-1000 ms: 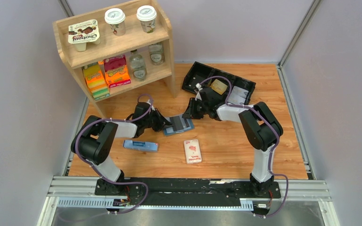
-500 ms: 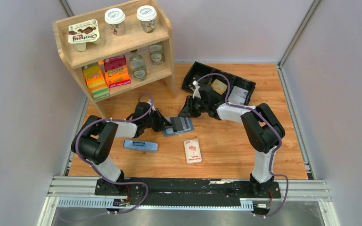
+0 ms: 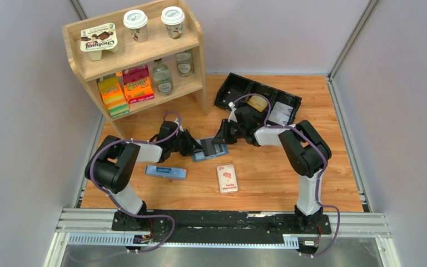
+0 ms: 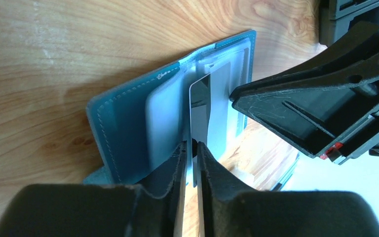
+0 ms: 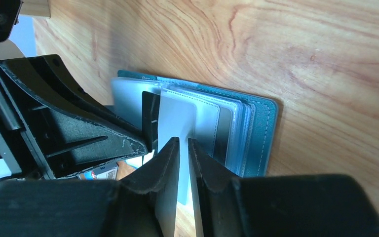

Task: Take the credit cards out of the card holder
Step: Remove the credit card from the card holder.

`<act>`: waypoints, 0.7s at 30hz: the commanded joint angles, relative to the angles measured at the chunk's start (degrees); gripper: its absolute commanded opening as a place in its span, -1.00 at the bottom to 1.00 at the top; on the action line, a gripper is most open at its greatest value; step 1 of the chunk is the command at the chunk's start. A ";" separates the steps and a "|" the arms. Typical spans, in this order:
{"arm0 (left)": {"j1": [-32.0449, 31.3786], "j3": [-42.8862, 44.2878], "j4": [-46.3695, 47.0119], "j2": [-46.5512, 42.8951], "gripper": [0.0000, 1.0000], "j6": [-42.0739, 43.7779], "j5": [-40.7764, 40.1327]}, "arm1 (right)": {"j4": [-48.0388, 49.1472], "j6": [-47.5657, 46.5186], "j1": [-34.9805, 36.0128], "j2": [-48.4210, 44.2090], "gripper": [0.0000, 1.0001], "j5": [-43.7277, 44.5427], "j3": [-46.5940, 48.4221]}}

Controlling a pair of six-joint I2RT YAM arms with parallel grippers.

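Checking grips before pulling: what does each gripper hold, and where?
Left gripper straddles the dark grey card at its edge, right gripper a clear sleeve of the card holder likewise; whether either clamps cannot be told.

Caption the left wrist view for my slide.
Left gripper straddles a dark card standing in the open blue card holder.

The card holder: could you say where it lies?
Top view: the card holder lies open mid-table between the left gripper and right gripper, just beyond the white pack.

Both arms reach low, fingertips nearly meeting. The left gripper (image 4: pixel 191 148) has its jaws a slit apart astride a card (image 4: pixel 201 101) edge. The right gripper (image 5: pixel 183 143) has its jaws almost closed.
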 commanded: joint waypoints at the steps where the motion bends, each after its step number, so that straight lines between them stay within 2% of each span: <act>1: 0.36 0.90 -2.23 1.11 -0.47 0.59 -1.57 | -2.75 -1.12 -0.81 1.53 -0.58 3.42 -4.12; 2: 0.27 0.72 -2.23 1.28 -0.35 0.32 -1.57 | -2.67 -1.12 -0.81 1.53 -0.58 3.42 -4.47; 6: 0.27 0.98 -1.53 3.13 -0.19 -0.47 -0.87 | -1.97 -0.94 -0.98 1.88 -0.58 2.72 -5.09; 13: 0.44 0.72 3.39 5.77 -0.18 -1.79 1.67 | -0.82 -0.50 -1.07 2.68 -0.58 2.11 -5.18; 15: 0.36 0.55 4.27 5.33 -0.30 -1.88 1.94 | -0.73 -0.41 -1.07 2.94 -0.58 2.11 -5.18; 17: 0.36 -0.07 5.15 4.28 -0.60 -1.88 1.77 | -0.64 -0.24 -1.34 3.11 -0.58 2.19 -5.18; 21: 0.80 -1.65 5.42 1.38 -0.95 -1.79 0.71 | -0.64 0.03 -1.86 3.20 -0.58 2.72 -5.44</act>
